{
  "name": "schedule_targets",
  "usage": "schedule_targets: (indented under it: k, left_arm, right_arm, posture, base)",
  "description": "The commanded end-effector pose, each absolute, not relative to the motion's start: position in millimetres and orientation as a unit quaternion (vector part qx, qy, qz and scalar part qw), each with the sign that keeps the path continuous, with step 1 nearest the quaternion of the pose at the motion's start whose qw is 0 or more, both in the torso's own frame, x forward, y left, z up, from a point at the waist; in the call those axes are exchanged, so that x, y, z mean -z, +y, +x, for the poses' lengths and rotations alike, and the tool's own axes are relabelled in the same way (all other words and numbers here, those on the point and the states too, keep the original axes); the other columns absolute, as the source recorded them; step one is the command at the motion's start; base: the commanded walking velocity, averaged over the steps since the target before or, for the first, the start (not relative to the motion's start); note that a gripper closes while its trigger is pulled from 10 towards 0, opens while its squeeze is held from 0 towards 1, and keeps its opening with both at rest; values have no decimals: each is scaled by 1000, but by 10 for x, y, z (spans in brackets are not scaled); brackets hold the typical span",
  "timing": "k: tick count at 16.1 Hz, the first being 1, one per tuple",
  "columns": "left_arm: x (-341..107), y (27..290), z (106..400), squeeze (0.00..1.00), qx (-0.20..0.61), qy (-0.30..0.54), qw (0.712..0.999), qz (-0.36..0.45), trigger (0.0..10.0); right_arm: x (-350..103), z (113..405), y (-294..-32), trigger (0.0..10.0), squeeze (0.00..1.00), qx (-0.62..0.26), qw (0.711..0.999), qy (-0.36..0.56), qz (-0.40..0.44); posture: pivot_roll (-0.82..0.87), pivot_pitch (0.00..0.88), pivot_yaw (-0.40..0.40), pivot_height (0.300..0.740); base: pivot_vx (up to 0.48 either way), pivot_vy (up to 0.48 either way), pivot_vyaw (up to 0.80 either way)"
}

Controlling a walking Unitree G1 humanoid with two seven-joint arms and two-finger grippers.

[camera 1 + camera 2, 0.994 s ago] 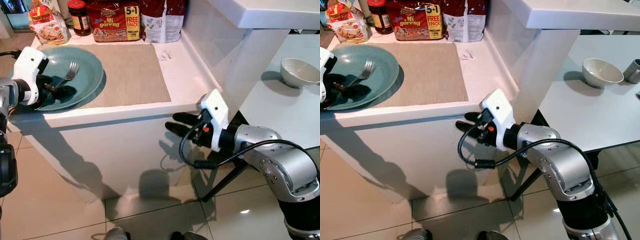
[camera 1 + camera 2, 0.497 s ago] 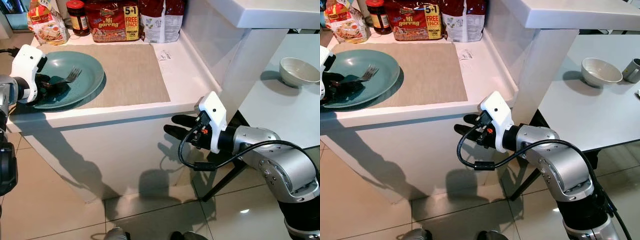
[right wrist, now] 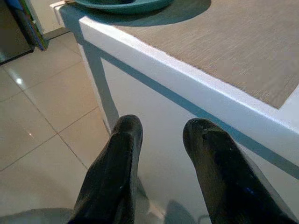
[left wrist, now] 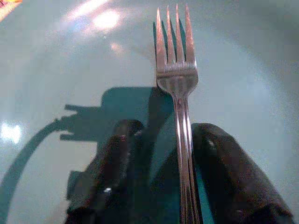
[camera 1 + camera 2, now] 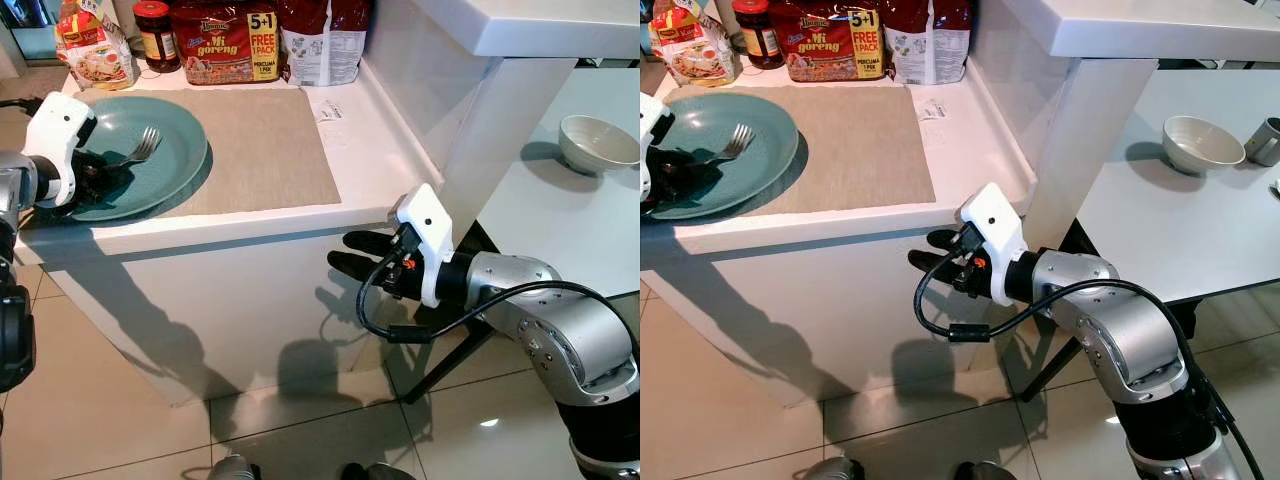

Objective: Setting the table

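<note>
A teal plate [image 5: 165,172] rests on the white counter at the left end of a beige placemat [image 5: 265,145]. Over the plate, my left gripper [image 5: 95,172] is open around the handle of a silver fork [image 5: 143,146]. The tines point toward the plate's middle. In the left wrist view the fork [image 4: 177,70] runs along one black finger [image 4: 224,172] and casts a shadow on the plate [image 4: 243,56]. My right gripper [image 5: 350,252] hangs open below the counter's front edge, with nothing between its fingers [image 3: 117,168].
Food packets [image 5: 225,42] and a jar [image 5: 155,32] line the counter's back. A white pillar [image 5: 490,120] rises at the right. Beyond it, a lower grey table holds a white bowl [image 5: 598,143] and a mug [image 5: 1268,140]. Tiled floor [image 5: 120,400] lies below.
The left gripper and the fork have shifted a little over the plate, the tines dipping and then rising again. The right arm has barely moved.
</note>
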State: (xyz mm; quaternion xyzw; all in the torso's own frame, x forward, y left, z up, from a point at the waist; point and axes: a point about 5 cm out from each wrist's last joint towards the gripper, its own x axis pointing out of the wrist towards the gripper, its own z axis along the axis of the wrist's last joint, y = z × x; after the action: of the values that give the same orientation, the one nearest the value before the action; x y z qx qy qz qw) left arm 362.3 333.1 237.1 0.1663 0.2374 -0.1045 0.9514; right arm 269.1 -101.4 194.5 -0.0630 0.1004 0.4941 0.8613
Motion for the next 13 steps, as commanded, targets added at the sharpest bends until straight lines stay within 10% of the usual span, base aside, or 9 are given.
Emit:
schedule_targets:
  k: [1,13]
  left_arm:
    - [-2305,3327,3609,0,108,262,944,169,0]
    - [-2290,3307,3617,0,107,261,947,153,0]
  right_arm:
    - [-1943,2667,-1029,10000,0,-498,858,105,-70]
    - [-1936,2708,-1032,10000,0,-488,864,99,-70]
  posture:
    - [25,84,-58,740]
    - [33,60,-43,740]
  base:
    - [0,0,0]
    - [0,0,0]
